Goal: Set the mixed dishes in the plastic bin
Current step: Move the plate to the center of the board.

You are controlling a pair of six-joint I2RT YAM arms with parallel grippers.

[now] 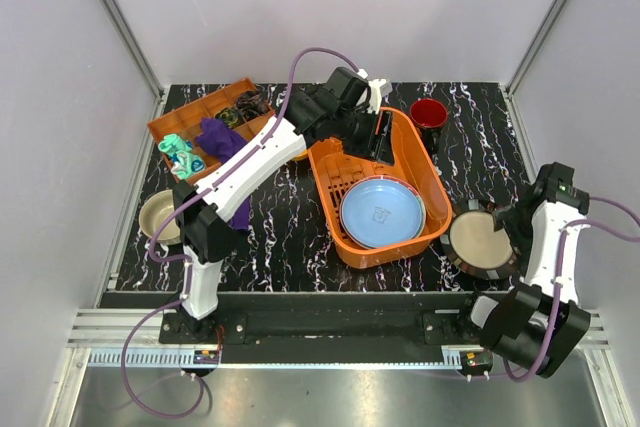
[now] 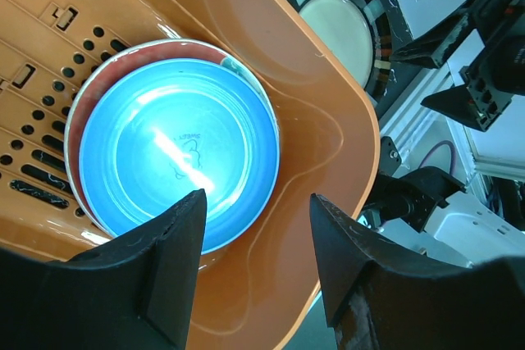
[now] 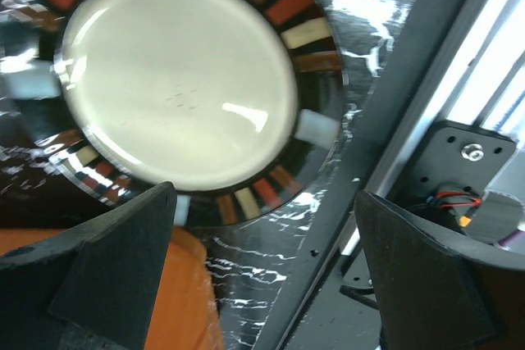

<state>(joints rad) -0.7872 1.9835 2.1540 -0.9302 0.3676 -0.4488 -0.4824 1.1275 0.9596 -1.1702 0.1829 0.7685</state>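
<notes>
The orange plastic bin (image 1: 424,169) stands mid-table. Inside it a light blue plate (image 1: 382,212) lies on a red-rimmed plate (image 2: 78,129). My left gripper (image 1: 381,139) hovers over the bin's far end, open and empty; in its wrist view the left gripper (image 2: 256,227) frames the bin wall (image 2: 320,120) beside the blue plate (image 2: 176,161). A dark striped-rim plate (image 1: 482,239) lies on the table right of the bin. My right gripper (image 1: 506,219) is at that plate's right edge, open. In the right wrist view, the right gripper (image 3: 267,235) is empty, just near of the striped plate (image 3: 180,79).
A red mug (image 1: 428,113) stands behind the bin's far right corner. A beige bowl (image 1: 162,217) sits at the left edge. A brown-orange compartment tray (image 1: 195,110) at the back left holds a purple cloth (image 1: 220,137) and a teal toy (image 1: 182,155).
</notes>
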